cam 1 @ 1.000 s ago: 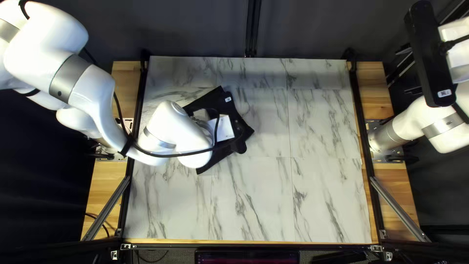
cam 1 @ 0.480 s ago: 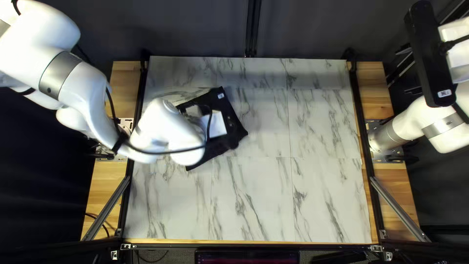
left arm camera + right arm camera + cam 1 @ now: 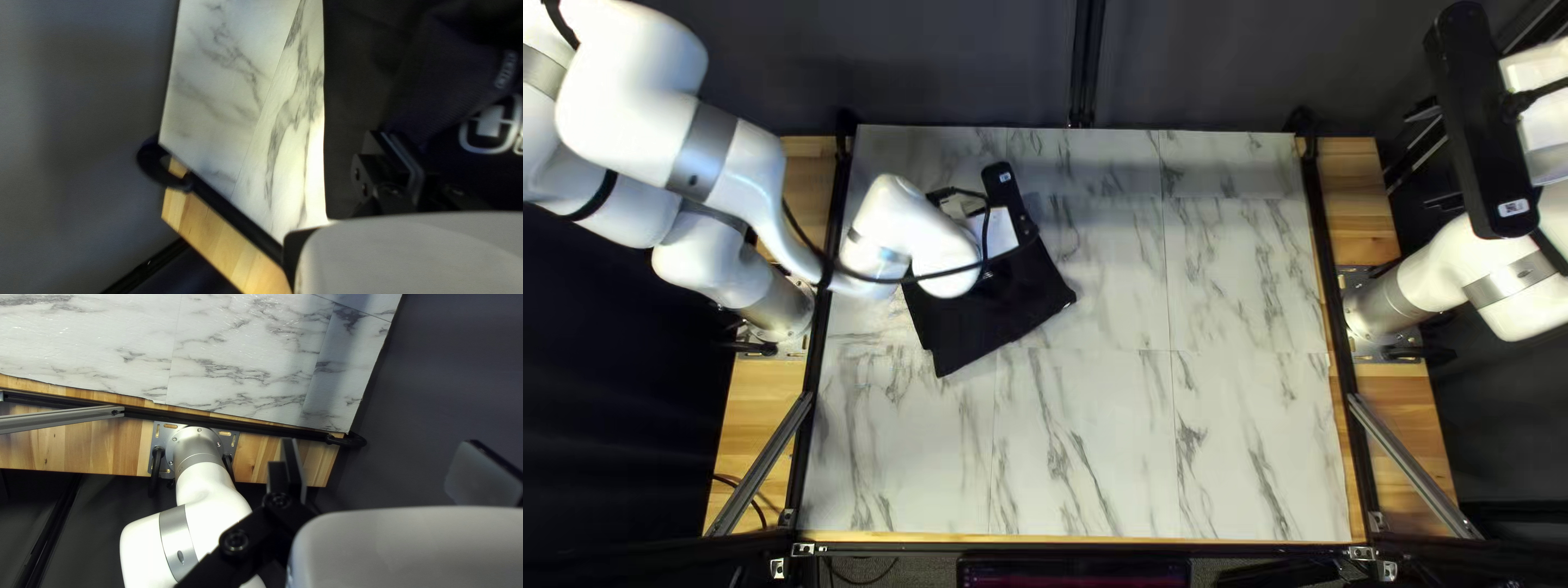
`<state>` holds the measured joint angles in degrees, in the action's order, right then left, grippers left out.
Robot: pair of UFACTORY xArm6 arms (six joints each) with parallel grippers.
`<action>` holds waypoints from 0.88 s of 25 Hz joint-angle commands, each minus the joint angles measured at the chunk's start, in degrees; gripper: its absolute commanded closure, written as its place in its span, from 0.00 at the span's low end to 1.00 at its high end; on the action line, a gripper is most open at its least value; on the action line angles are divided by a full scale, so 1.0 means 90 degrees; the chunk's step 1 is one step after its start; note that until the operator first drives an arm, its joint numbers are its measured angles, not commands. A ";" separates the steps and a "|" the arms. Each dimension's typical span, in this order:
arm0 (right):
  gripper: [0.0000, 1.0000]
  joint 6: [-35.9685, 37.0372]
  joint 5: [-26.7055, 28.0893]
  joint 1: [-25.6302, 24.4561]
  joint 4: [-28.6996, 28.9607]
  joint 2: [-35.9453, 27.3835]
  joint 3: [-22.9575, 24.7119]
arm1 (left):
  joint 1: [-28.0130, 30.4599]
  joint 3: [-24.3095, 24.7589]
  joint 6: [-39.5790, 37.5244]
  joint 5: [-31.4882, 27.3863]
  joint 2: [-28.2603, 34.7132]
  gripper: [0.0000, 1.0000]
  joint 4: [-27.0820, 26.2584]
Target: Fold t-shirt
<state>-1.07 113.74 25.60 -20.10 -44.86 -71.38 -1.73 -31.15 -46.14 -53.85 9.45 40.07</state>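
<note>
At the 1 o'clock side of the black t-shirt [image 3: 986, 318] (top left view), left claw [image 3: 406, 163] grip cannot be told, right claw [image 3: 384, 457] spread; we judge a low, slow move best against creasing.

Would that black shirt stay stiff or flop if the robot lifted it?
Probably flop: the black shirt looks like thin cloth, mostly lying flat. Pushed, it might wrinkle or slide rather than roll, as its outline looks angular.

Left arm [image 3: 746, 169]: reaching inward, wrist angled down
Right arm [image 3: 1508, 283]: bent near its own base
Right gripper [image 3: 384, 446]: fingers wide apart
</note>
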 commanded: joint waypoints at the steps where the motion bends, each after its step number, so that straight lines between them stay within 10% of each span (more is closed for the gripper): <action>1: 0.00 0.0000 0.0000 0.0000 0.0000 0.0000 0.0000 | -0.0085 0.0008 -0.0004 0.0291 -0.0194 0.69 0.0052; 2: 0.00 0.0000 0.0000 0.0000 0.0000 0.0000 0.0000 | -0.0091 -0.0003 0.0072 0.0350 -0.0186 0.00 0.0031; 14: 0.00 0.0000 0.0000 0.0000 0.0000 0.0000 0.0000 | 0.0229 0.1034 0.1717 0.0682 0.2001 0.00 -0.0932; 22: 0.00 0.0000 0.0000 0.0000 0.0000 0.0000 0.0000 | 0.0476 0.2266 0.2737 0.2082 0.2447 0.00 -0.2015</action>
<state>-1.07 113.74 25.60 -20.10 -44.86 -71.38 2.84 -14.10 -26.06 -39.55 30.34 25.80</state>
